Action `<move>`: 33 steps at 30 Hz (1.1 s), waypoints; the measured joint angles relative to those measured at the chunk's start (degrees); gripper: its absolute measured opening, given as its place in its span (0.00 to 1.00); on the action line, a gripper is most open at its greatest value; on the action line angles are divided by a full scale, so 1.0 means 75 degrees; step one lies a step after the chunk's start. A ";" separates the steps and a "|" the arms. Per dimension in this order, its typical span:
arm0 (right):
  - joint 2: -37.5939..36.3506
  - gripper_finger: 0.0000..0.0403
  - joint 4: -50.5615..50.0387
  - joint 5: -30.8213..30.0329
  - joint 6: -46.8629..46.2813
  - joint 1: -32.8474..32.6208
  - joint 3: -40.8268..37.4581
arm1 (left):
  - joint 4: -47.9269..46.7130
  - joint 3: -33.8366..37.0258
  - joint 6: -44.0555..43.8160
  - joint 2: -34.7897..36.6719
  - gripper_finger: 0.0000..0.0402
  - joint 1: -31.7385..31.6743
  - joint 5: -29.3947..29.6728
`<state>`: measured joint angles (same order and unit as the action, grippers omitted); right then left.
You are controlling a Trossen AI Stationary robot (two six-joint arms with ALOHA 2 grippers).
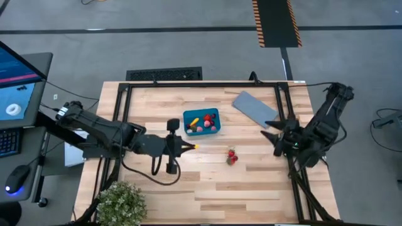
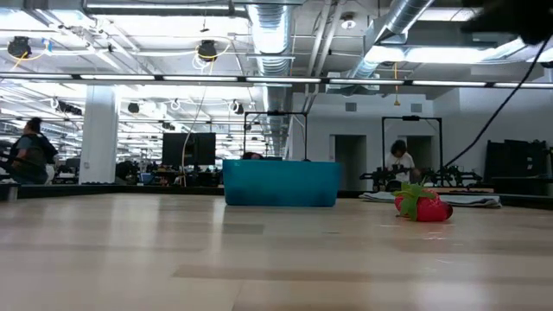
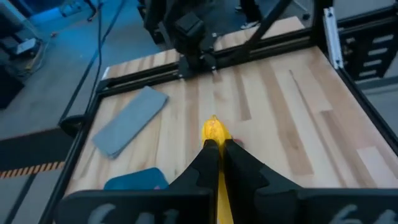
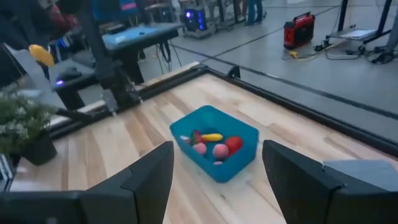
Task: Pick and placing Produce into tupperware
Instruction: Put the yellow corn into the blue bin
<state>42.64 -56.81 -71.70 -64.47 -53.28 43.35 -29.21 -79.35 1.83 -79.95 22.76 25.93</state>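
The teal tupperware (image 1: pixel 201 121) (image 4: pixel 214 149) (image 2: pixel 281 183) stands on the table's far middle and holds several red, pink and yellow pieces of produce. Two red berries (image 1: pixel 232 157) (image 2: pixel 422 207) lie on the wood to its near right. My left gripper (image 1: pixel 188 145) (image 3: pixel 217 146) hovers just near-left of the tupperware, shut on a yellow piece of produce (image 3: pixel 214 130) (image 4: pixel 40 55). My right gripper (image 1: pixel 270 135) (image 4: pixel 214 186) is open at the table's right edge, pointing toward the tupperware with nothing between its fingers. My left gripper pinches the yellow elongated piece between its two fingers. The piece's front end (image 3: pixel 213 127) sticks out past the fingertips, and the rest runs back between them, so the fingers lie along it. The gripper points toward the table's right, slanting down, and the piece is lifted clear of the table.
A folded grey cloth (image 1: pixel 254 108) (image 3: pixel 127 121) lies at the far right. A leafy green plant (image 1: pixel 119 204) (image 4: pixel 22 124) stands at the near left corner. A black frame (image 1: pixel 188 85) edges the table. Bare wood lies across the near half.
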 joint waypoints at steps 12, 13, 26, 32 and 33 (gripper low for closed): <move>-0.2256 0.67 0.0950 -0.0269 0.0142 -0.0392 -0.1682 | 0.0852 0.0216 -0.1547 0.0085 0.00 -0.1085 -0.0138; -0.2255 0.67 0.1062 -0.0266 0.0256 -0.0381 -0.1701 | 0.0909 0.0242 -0.2017 0.0085 0.00 -0.1207 0.0002; -0.1660 0.67 0.3327 -0.0225 0.2102 -0.0440 -0.1701 | 0.2421 0.0254 -0.5794 0.0035 0.00 -0.1711 0.1005; -0.1359 0.67 0.3665 -0.0145 0.2313 -0.0446 -0.1701 | 0.2391 0.0251 -0.5135 0.0004 0.00 -0.1578 0.1164; -0.1332 0.67 0.3666 -0.0076 0.2265 -0.0446 -0.1701 | 0.2283 0.0251 -0.5025 0.0004 0.00 -0.1578 0.1193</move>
<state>32.65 -29.31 -72.27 -47.48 -56.62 30.59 -12.09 -77.47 -35.85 -79.92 10.92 34.88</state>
